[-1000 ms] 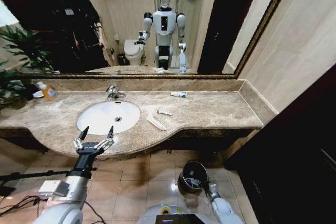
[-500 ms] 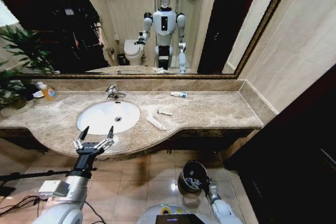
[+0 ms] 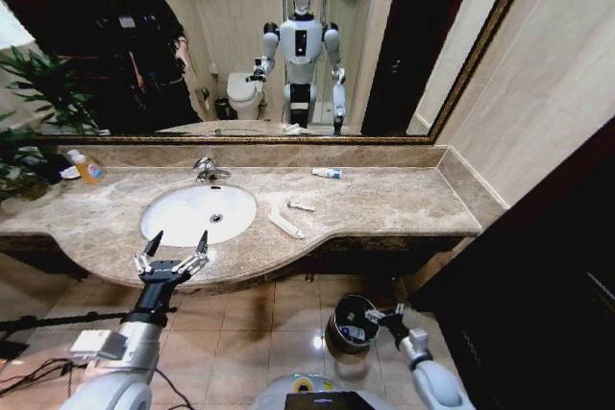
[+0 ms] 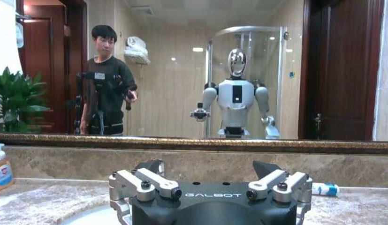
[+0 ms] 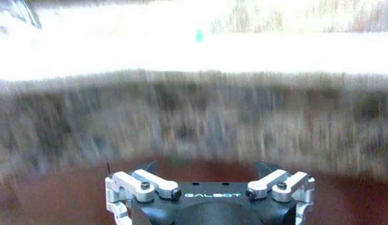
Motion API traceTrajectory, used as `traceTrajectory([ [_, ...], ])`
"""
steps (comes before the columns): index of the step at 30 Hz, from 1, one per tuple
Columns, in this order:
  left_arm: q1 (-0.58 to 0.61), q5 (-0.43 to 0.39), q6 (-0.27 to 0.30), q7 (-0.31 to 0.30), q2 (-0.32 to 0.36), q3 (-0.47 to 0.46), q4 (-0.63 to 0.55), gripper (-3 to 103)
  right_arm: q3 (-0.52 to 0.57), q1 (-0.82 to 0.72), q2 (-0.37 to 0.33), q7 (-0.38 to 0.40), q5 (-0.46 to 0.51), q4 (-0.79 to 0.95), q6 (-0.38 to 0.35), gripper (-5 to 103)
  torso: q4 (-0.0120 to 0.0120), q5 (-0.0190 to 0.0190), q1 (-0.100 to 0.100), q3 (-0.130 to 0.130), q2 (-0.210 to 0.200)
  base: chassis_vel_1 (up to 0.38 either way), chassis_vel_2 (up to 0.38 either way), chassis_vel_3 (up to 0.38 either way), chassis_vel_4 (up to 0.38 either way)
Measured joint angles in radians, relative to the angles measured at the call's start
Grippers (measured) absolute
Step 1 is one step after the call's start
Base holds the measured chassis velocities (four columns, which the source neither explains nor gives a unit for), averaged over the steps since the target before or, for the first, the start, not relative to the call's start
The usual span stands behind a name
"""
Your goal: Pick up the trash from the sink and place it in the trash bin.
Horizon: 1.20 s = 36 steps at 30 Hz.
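The head view is showing the left gripper (image 3: 174,244) hanging at the front edge of the marble bench (image 3: 384,204), jaws spread wide, with the sink (image 3: 199,213) just beyond them. The trash is lying on the bench past the basin: a long white packet (image 3: 285,225), a small stick (image 3: 301,205) and a tube (image 3: 327,173). The right gripper (image 3: 382,318) is rising fast away from the trash bin (image 3: 348,325) on the floor, jaws parted and holding nothing. In the left wrist view, the tube (image 4: 324,189) is lying ahead of the jaws, and a soap bottle (image 4: 1,167) is standing off to one side.
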Motion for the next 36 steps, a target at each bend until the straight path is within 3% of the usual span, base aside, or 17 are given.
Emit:
traceTrajectory([
  [3,0.000,0.000,0.000,0.000,0.000,0.000,0.000,100,0.010,-0.014,-0.015,0.016,0.010,0.110,-0.026,100,0.0001,-0.0003,0.000,0.000,0.000,0.000,0.000,0.000,0.000],
  [7,0.000,0.000,0.000,0.000,0.000,0.000,0.000,100,0.003,0.065,-0.040,0.051,0.027,0.253,-0.126,100,0.0003,0.0001,0.000,0.000,0.000,0.000,0.000,0.000,0.000],
  [8,0.000,0.000,0.000,0.000,0.000,0.000,0.000,100,0.003,0.065,-0.040,0.051,0.027,0.253,-0.126,100,0.0003,0.0001,0.000,0.000,0.000,0.000,0.000,0.000,0.000],
  [12,0.000,0.000,0.000,0.000,0.000,0.000,0.000,100,-0.036,0.187,-0.075,0.063,0.074,0.333,-0.278,100,0.0003,0.0000,0.000,0.000,0.000,0.000,0.000,0.000,0.000],
  [16,0.000,0.000,0.000,0.000,0.000,0.000,0.000,100,-0.071,0.294,-0.100,0.043,0.110,0.335,-0.363,100,0.0002,0.0000,0.000,0.000,0.000,0.000,0.000,0.000,0.000],
  [18,0.000,0.000,0.000,0.000,0.000,0.000,0.000,100,-0.077,0.313,-0.104,0.036,0.112,0.327,-0.373,100,0.0003,-0.0001,0.000,0.000,0.000,0.000,0.000,0.000,0.000],
  [22,0.000,0.000,0.000,0.000,0.000,0.000,0.000,100,-0.183,0.560,-0.149,-0.030,0.134,0.166,-0.421,100,0.0005,0.0000,0.000,0.000,0.000,0.000,0.000,0.000,0.000],
  [27,0.000,0.000,0.000,0.000,0.000,0.000,0.000,100,-0.271,0.707,-0.154,-0.059,0.160,0.024,-0.434,100,0.0002,0.0001,0.000,0.000,0.000,0.000,0.000,0.000,0.000],
  [31,0.000,0.000,0.000,0.000,0.000,0.000,0.000,100,-0.373,0.927,-0.137,-0.145,0.172,-0.177,-0.447,100,0.0003,0.0000,0.000,0.000,0.000,0.000,0.000,0.000,0.000],
  [36,0.000,0.000,0.000,0.000,0.000,0.000,0.000,100,-0.439,1.076,-0.097,-0.216,0.143,-0.362,-0.438,100,0.0003,0.0000,0.000,0.000,0.000,0.000,0.000,0.000,0.000],
])
